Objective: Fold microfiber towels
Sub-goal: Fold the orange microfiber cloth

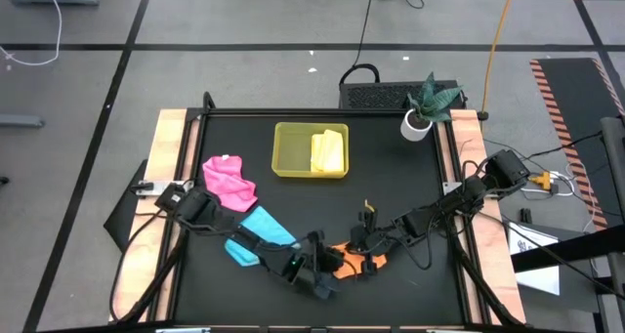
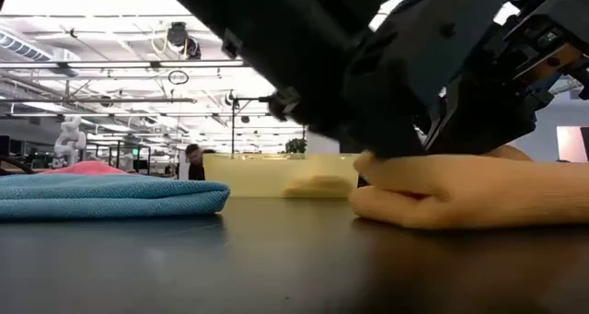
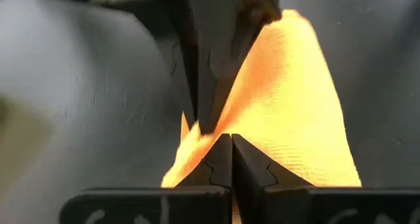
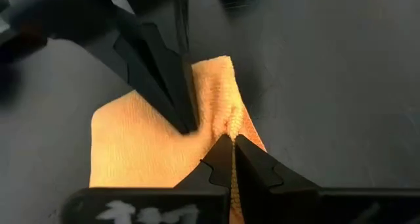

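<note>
The orange towel (image 1: 346,268) lies near the table's front edge, partly folded, with both grippers shut on it. My left gripper (image 1: 325,274) comes at it from the left and my right gripper (image 1: 364,247) from the right; their tips meet close together on the cloth (image 4: 144,152). The sky blue towel (image 1: 262,233) lies folded under my left arm, and the pink towel (image 1: 229,182) lies bunched farther back on the left. The yellow towel (image 1: 327,151) lies folded in the yellow-green tray (image 1: 289,149). My left gripper (image 3: 231,159) is shut on the orange towel's surface (image 3: 262,129), its fingers (image 4: 172,86) slanting down from the table's left. One layer or several, I cannot tell. The towel lies on the table. My right gripper (image 4: 231,155) pinches a puckered ridge of the cloth (image 4: 232,124) between its two fingertips, slanting down from the right. The rest of the towel lies flat on the table around the pinch.
A small potted plant (image 1: 426,108) stands at the table's back right corner. The tray stands at the middle back. Bare black tabletop (image 1: 400,187) lies between the tray and the grippers.
</note>
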`<state>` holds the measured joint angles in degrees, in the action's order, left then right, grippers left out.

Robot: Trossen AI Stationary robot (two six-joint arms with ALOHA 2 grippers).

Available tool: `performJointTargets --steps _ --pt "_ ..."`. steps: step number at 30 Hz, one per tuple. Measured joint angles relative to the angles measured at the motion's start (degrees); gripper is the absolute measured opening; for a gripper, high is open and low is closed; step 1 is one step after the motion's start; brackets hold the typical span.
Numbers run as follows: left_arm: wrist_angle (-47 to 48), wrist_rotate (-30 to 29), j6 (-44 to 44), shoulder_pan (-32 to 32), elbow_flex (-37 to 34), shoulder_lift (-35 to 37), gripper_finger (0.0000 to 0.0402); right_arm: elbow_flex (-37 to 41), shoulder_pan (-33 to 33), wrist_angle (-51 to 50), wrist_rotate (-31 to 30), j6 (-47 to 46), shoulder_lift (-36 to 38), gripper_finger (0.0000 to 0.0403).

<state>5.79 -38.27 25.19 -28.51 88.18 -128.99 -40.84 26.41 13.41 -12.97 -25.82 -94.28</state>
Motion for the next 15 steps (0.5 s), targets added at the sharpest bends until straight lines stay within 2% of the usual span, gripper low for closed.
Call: performJointTargets --steps 8,12,15 --pt "4.2 1.2 3.0 -0.3 0.1 0.0 0.0010 0.0 0.0 -0.1 -0.3 0.0 0.0 0.0009" --pt "4.2 1.2 3.1 -0.4 0.1 0.0 0.0003 0.0 0.0 -1.2 -0.3 0.1 0.8 0.0042" --pt "4.3 1.2 3.9 -0.5 0.0 0.0 0.0009 0.0 0.0 -5.3 -0.4 -1.2 4.1 0.0070"
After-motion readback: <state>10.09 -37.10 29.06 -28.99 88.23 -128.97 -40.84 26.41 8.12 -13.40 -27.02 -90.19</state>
